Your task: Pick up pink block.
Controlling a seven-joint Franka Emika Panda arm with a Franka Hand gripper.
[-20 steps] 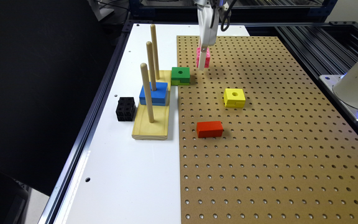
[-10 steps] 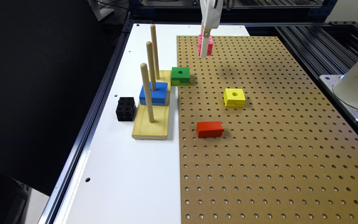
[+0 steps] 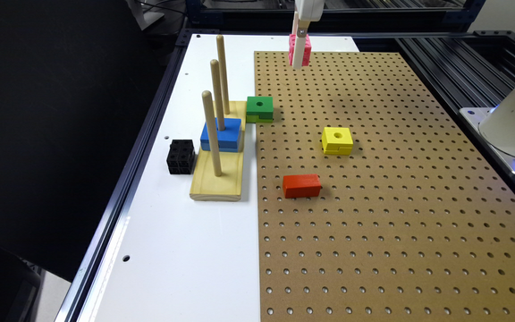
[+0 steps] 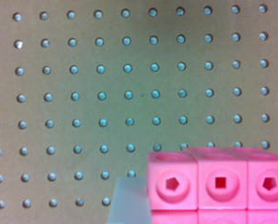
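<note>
Pink, and studded with round holes, the pink block [image 3: 294, 48] sits clamped in my tool [image 3: 299, 56], raised clear above the far end of the brown pegboard [image 3: 373, 214]. In the wrist view the pink block [image 4: 218, 184] presses against one pale finger [image 4: 127, 200] at its side, with the pegboard's rows of holes well below it; my tool is closed on the cube, which touches nothing else. On the board beneath, toward the exterior view's left edge of the pegboard, a green block [image 3: 259, 108] lies just beside a wooden base with three upright pegs [image 3: 217, 170]. A blue block [image 3: 221, 135] is threaded on the middle peg and rests on that base. A black cube [image 3: 180, 156] stands on the white surface [image 3: 186, 250] just beside the base. A yellow block [image 3: 337, 140] and a red block [image 3: 301, 185] lie apart on the pegboard, nearer the camera than my tool.
</note>
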